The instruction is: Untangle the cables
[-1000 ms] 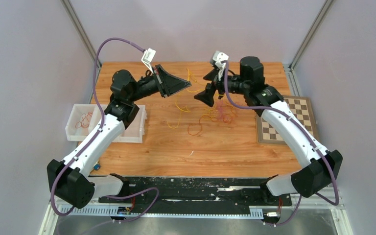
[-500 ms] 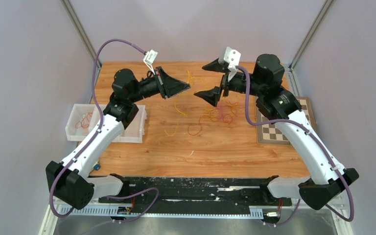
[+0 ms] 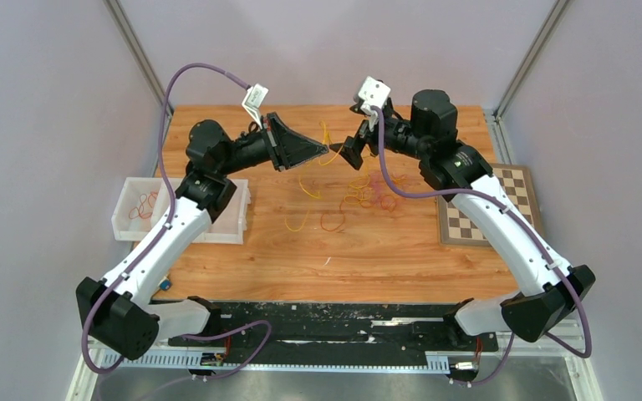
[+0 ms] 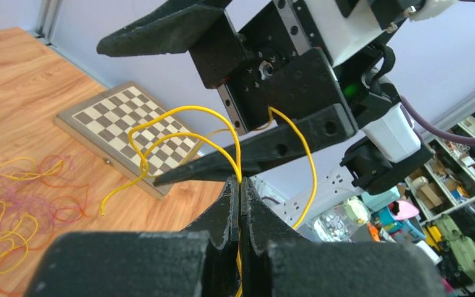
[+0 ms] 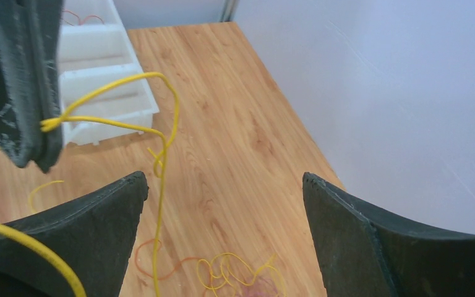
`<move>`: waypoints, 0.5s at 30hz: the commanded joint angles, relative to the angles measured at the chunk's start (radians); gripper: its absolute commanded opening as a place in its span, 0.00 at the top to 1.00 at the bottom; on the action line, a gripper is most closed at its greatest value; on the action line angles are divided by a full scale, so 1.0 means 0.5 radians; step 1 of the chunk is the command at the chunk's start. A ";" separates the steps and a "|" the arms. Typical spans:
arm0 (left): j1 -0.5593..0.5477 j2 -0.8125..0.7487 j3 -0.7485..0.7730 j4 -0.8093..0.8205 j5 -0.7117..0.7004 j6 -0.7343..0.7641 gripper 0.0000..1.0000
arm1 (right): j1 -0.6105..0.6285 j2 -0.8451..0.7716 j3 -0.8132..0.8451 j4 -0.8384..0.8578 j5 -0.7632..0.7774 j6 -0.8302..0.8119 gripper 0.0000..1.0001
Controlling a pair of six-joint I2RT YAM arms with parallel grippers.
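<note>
Cables (image 3: 374,194) lie scattered over our wooden table (image 3: 259,267), and one is up in the air. Nearest to us on the boards we see a red loop (image 3: 332,221), lying apart from the rest. To the left at about the same depth stands a white tray (image 3: 221,232) with a few red cables (image 3: 142,205) in its left compartment. A little farther, right of centre, sits the main tangle (image 4: 25,201) of yellow, orange, red and pink cables, and right of that a chessboard (image 3: 489,209) rests flat at the table's edge. Farther back and raised off the table, our two grippers come close together, tip toward tip. Our left gripper (image 4: 240,185) is closed tight on a yellow cable (image 4: 188,112), its fingers pressed together with the strand pinched between them; from the pinch the strand arches up in two loops and also trails down toward the table. Our right gripper (image 5: 222,178) faces it with its fingers spread wide, holding nothing. The hanging yellow strand drops through the gap between those fingers, close to one of them, and another stretch crosses in front of that same finger; we cannot tell whether it touches
</note>
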 commanded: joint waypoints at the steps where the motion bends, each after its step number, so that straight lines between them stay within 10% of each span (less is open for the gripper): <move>1: -0.007 -0.081 0.021 0.115 0.080 0.074 1.00 | 0.019 -0.040 0.008 -0.053 0.136 -0.184 0.00; 11: -0.109 -0.103 0.076 -0.124 0.121 0.365 1.00 | 0.041 0.049 0.014 -0.065 0.544 0.111 0.00; 15: -0.104 -0.137 0.075 -0.331 -0.041 0.495 1.00 | 0.013 -0.072 -0.108 -0.045 -0.010 0.036 0.00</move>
